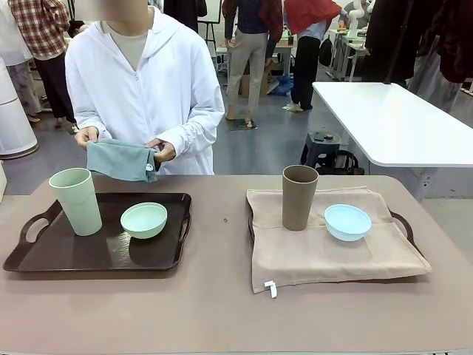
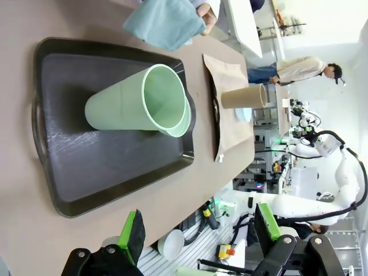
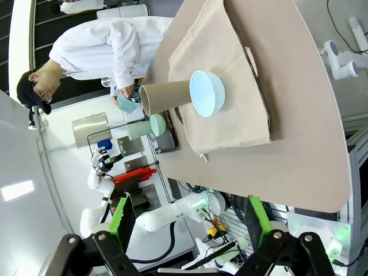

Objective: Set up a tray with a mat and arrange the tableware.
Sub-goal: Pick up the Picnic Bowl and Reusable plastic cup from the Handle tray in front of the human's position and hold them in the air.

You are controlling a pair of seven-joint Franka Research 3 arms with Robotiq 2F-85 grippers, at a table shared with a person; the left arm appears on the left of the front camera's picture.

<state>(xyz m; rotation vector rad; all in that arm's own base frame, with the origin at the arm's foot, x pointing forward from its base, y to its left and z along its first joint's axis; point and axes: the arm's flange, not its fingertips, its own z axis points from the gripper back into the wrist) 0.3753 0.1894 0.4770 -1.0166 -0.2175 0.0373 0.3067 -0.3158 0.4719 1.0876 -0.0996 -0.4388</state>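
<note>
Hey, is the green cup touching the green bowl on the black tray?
Apart. The front view shows a strip of bare dark tray between the pale green cup and the pale green bowl.

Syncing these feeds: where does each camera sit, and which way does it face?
Front: fixed between the arms, facing across the table at the person's hands holding a teal cloth.
Left wrist: facing the pale green cup on the black tray; open left gripper at bottom.
Right wrist: facing the brown cup on the beige mat; open right gripper at bottom.
Shared: both wrist views catch the brown cup.
</note>
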